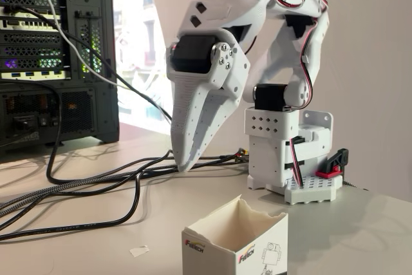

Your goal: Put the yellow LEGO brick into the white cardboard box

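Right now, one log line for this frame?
gripper: shut, empty, tip above table | white cardboard box: upright, open, front | yellow LEGO brick: unseen | cables: behind gripper

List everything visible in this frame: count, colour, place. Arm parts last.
white cardboard box: 1, white with red-black logo, open top, front centre of table.
paper scrap: 1, white, on table left of box.
cables: several, black, across table at left.
computer case: 1, black, back left.
clamp piece: 1, red and black, on right side of robot base.
table: 1, pale grey.
robot base: 1, white, perforated, right of centre.
gripper: 1, white, pointing down, tip above table behind box, looks shut and empty.
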Motion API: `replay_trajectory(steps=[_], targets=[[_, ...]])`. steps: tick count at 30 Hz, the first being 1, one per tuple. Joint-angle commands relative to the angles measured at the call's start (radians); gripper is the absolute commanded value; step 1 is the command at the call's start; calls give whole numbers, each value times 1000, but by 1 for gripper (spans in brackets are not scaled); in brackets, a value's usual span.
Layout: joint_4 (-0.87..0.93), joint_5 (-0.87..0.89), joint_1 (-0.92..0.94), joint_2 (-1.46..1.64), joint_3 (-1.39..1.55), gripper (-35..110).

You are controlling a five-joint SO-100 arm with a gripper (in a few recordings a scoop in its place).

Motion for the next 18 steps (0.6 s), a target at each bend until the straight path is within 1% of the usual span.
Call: replay_trajectory(steps=[1,11,18], targets=[[-9,2,-2,193,74,-9],[-57,29,32,377,236,-9],[-17,37,51,532,330,-9]])
